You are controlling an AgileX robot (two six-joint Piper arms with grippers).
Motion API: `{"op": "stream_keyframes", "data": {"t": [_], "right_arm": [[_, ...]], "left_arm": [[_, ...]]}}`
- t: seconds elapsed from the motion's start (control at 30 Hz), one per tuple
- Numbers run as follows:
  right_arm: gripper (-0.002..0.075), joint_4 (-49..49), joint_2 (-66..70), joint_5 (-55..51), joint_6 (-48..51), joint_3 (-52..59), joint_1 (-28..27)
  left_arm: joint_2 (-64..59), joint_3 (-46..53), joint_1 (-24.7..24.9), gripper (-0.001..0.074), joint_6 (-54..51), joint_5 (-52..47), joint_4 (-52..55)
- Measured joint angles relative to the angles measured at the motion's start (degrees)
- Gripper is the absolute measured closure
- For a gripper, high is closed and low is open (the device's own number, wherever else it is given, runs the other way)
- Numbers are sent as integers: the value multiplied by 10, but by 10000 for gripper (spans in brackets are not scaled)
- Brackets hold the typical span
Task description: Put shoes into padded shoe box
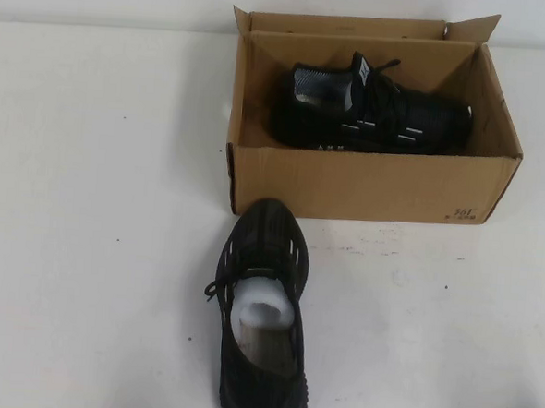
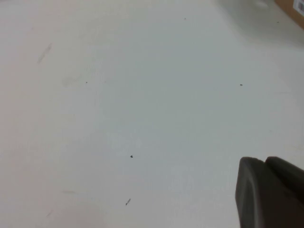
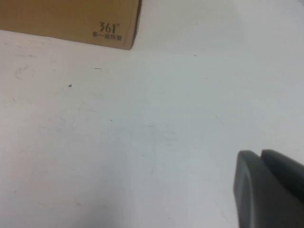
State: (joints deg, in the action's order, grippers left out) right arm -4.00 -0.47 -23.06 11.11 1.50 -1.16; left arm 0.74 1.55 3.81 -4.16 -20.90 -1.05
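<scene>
The brown cardboard shoe box (image 1: 366, 184) stands open at the back centre of the white table. One black sneaker (image 1: 375, 116) lies on its side inside it. The other black sneaker (image 1: 269, 236) stands on the table just in front of the box, toe towards it, with white paper stuffing (image 1: 264, 316) inside. Neither arm shows in the high view. My left gripper (image 2: 262, 164) is shut and empty over bare table. My right gripper (image 3: 260, 156) is shut and empty over bare table, well in front of the box's printed corner (image 3: 71, 21).
A sliver of the box (image 2: 293, 7) shows at the edge of the left wrist view. The white table (image 1: 85, 248) stretches to both sides of the shoe and the box.
</scene>
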Motion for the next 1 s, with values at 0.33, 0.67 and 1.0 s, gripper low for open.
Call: {"op": "stream_keyframes", "data": {"t": [0.33, 0.67, 1.0], "right_arm": [[734, 0, 0, 0, 0, 0, 0], [734, 0, 0, 0, 0, 0, 0], [734, 1, 0, 0, 0, 0, 0]], "left_arm": [[0, 0, 0, 739, 0, 14, 0], [0, 0, 0, 739, 0, 20, -3], [0, 0, 0, 739, 23, 40, -118]]}}
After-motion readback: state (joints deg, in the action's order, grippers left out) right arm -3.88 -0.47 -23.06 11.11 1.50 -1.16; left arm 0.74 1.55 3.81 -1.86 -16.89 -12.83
